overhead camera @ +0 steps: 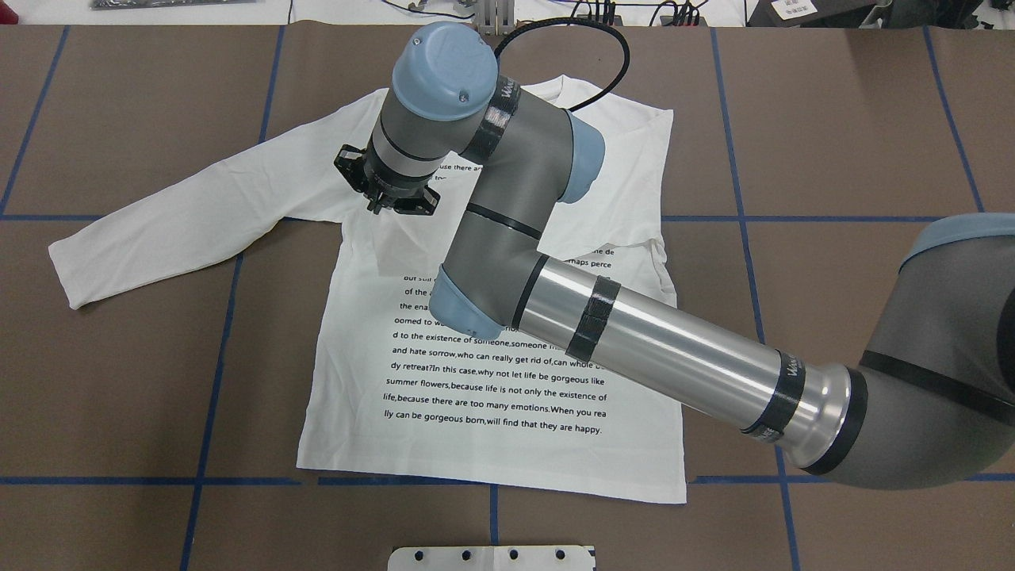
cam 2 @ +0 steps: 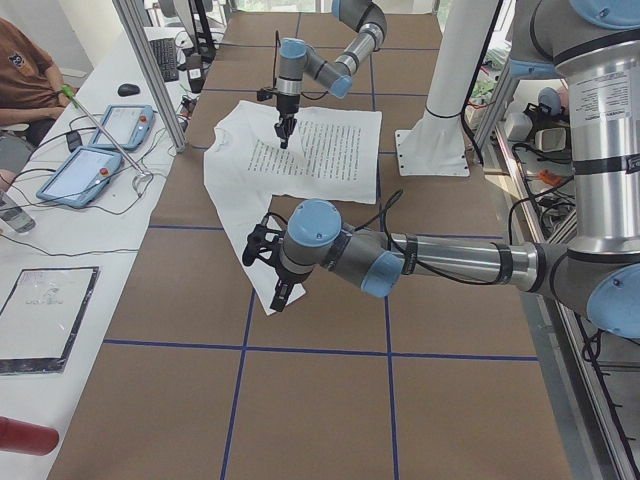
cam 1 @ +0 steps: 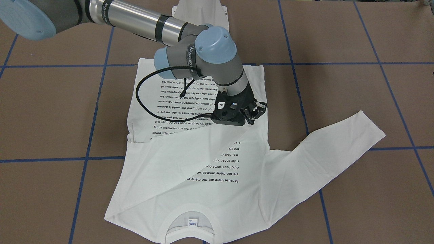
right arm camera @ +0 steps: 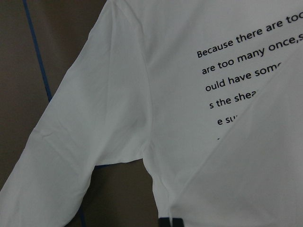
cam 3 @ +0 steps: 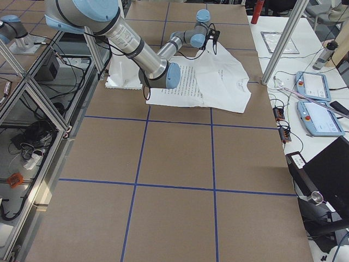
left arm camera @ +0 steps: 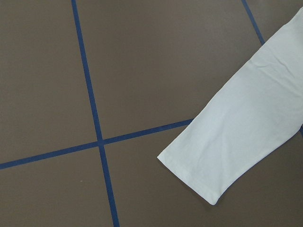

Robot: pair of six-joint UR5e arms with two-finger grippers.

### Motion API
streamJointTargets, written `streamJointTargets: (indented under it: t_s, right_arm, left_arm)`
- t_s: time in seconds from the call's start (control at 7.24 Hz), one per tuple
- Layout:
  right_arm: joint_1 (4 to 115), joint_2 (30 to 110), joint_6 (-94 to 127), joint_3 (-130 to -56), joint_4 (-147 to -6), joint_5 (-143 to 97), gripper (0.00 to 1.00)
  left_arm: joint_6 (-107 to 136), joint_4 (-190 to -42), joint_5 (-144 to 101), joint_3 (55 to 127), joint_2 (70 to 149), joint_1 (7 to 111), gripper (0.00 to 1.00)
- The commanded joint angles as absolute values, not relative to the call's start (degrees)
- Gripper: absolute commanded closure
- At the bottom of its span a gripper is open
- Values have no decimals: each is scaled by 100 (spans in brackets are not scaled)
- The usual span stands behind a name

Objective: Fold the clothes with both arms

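The brown table (overhead camera: 119, 381) is bearing the white T-shirt (overhead camera: 492, 460), lying flat, one sleeve (cam 1: 169, 162) folded across its print. The right arm (overhead camera: 674, 349) is reaching over it, the right gripper (cam 1: 255, 114) hovering, seemingly closed on a bit of the cloth. The left gripper (cam 2: 281, 298) is hanging above the other cuff (left arm camera: 199, 179); whether it is gaping or closed I cannot tell.

The light in here is bright, even and soft, falling from above. The matte brown surface (overhead camera: 833, 159) throws back no glare. The white long-sleeved T-shirt (overhead camera: 507, 452) runs close to washed-out in the overhead view, its folds faint. A pale streak shines along the right arm's silver tube (overhead camera: 674, 357), and only a weak, blurry shadow lies beneath it. The right wrist view is dimmer, the cloth greyish. Both side views tilt the aluminium frame posts (cam 3: 283, 41) outward.
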State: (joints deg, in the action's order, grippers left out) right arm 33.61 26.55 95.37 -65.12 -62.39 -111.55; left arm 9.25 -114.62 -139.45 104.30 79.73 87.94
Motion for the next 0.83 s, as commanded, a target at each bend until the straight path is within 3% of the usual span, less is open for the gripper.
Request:
streamJointTargets:
  t_s: [0.0, 0.55, 0.69]
  right_arm:
    - [3261, 2654, 9684, -6460, -6082, -10855, 76]
    - [3269, 2488, 10291, -6451, -5994, -10477, 74]
    - [3304, 2513, 10414, -6477, -6003, -10477, 68]
  left_arm:
    - [1158, -11443, -13948, 10433, 8007, 8772, 0]
    - [1283, -11626, -13948, 10048, 8208, 8631, 0]
    - [1335, -11924, -13913, 9741, 8374, 8509, 0]
